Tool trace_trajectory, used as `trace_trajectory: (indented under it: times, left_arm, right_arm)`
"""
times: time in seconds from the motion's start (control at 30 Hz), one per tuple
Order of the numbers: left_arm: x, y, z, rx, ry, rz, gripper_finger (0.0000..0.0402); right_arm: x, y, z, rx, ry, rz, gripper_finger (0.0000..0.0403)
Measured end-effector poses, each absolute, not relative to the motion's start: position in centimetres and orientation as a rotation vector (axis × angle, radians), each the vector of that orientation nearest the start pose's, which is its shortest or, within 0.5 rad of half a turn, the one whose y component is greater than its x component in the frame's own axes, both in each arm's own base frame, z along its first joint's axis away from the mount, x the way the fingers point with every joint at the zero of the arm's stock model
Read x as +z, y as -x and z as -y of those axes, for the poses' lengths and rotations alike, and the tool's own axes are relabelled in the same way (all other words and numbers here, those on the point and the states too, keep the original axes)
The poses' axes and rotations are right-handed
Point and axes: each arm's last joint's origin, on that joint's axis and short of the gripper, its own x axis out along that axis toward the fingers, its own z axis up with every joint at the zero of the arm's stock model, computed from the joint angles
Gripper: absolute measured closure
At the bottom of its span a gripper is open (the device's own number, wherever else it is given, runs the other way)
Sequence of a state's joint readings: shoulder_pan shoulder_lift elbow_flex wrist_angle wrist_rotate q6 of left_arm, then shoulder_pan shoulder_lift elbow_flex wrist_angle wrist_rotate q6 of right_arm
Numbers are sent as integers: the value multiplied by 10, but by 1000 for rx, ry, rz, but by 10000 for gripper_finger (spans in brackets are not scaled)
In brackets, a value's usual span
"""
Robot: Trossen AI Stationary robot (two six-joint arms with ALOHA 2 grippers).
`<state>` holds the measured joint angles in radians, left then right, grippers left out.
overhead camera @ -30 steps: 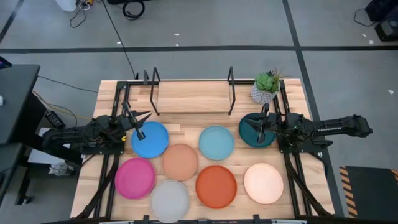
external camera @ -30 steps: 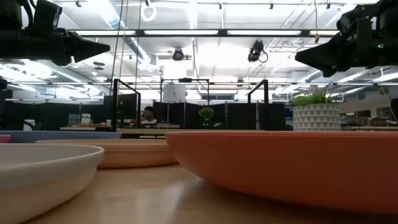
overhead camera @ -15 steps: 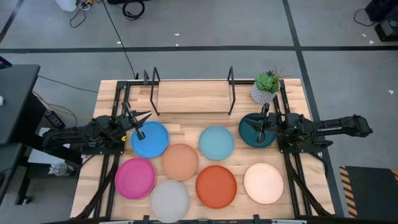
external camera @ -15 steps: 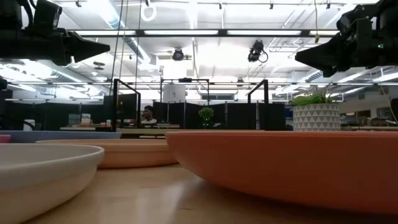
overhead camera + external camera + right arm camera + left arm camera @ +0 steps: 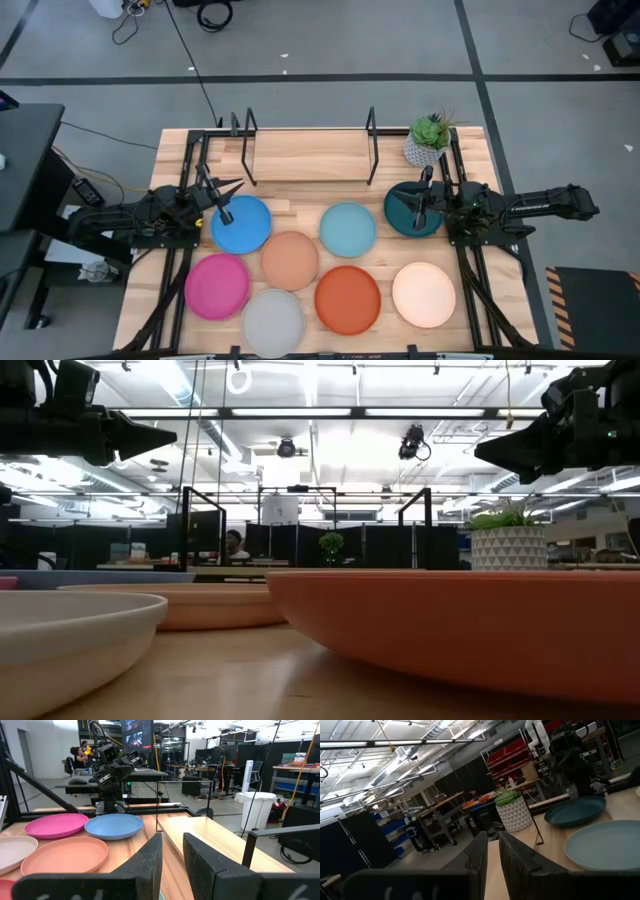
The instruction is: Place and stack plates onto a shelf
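The left gripper (image 5: pixel 222 200) is seen at the left side of the table (image 5: pixel 300 205), held above the left rim of the blue plate (image 5: pixel 241 224), its fingers set slightly apart with a narrow gap between them and nothing clamped. The right gripper (image 5: pixel 422 200) is found at the right side of the table, above the dark teal plate (image 5: pixel 408 212), its fingers likewise a little apart and empty. The shelf (image 5: pixel 308 156) is placed along the far edge of the table, a light wood plank between black metal uprights, with no plate on it. A potted plant (image 5: pixel 428 140) in a white pot is stood at the far right corner, just beside the shelf's right end and just behind the dark teal plate. All eight plates are laid flat on the table, none stacked. Nearest the shelf, the blue plate, the pale blue plate (image 5: pixel 348 228) and the dark teal plate are set in a row from left to right. The tan plate (image 5: pixel 290 260) is seen between the blue and pale blue plates, a little nearer the front edge. Toward the front edge, the pink plate (image 5: pixel 217 285), the grey plate (image 5: pixel 274 320), the orange plate (image 5: pixel 348 299) and the cream plate (image 5: pixel 424 294) are spread from left to right, the grey one lying closest to the front edge
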<state>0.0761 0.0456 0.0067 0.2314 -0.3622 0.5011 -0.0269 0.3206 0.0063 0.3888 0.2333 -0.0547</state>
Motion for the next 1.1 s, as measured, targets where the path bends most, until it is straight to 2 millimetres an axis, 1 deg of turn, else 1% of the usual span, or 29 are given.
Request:
trace_trajectory:
  times: [1.0, 1.03, 1.1]
  left_arm:
    - [184, -95, -18, 476, -464, 79, 347]
    - [184, -95, -18, 476, -474, 77, 347]
    - [185, -95, -18, 484, -572, 59, 347]
  right_arm:
    - [175, -116, 10, -262, 47, 67, 319]
    - [175, -116, 10, -262, 47, 67, 319]
    - [175, -116, 10, -262, 47, 67, 319]
